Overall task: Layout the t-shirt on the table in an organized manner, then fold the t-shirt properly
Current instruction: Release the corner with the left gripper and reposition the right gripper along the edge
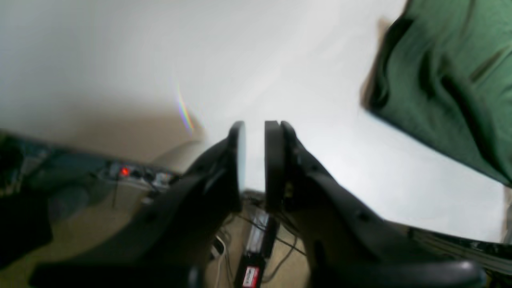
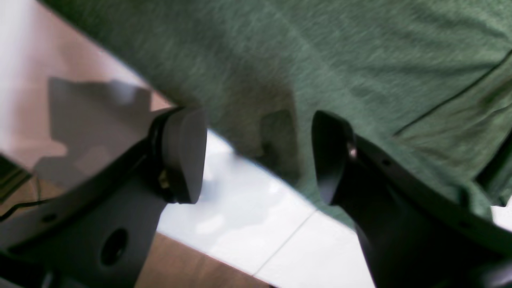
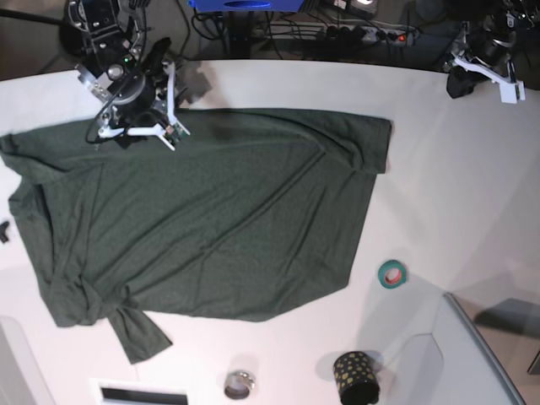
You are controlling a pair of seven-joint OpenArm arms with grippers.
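Right gripper (image 2: 256,156), wide open and holding nothing over the t-shirt (image 3: 202,219) edge, may bunch fabric if it closes carelessly.

A: Left wrist view, blurred. The left gripper (image 1: 254,132) sits low centre; its 2 dark fingers (image 1: 273,160) stand upright and nearly parallel, a narrow gap between the pads, nothing in it.

B: Fabric?

A: The t-shirt (image 1: 448,80), dark green and creased, fills the upper right corner, well apart from the gripper. It lies on the white table (image 1: 248,60).

B: Below the table edge?

A: Dark cables (image 1: 286,244), 1 small red light (image 1: 125,171) at left, beige floor (image 1: 80,236). Too blurred for more.
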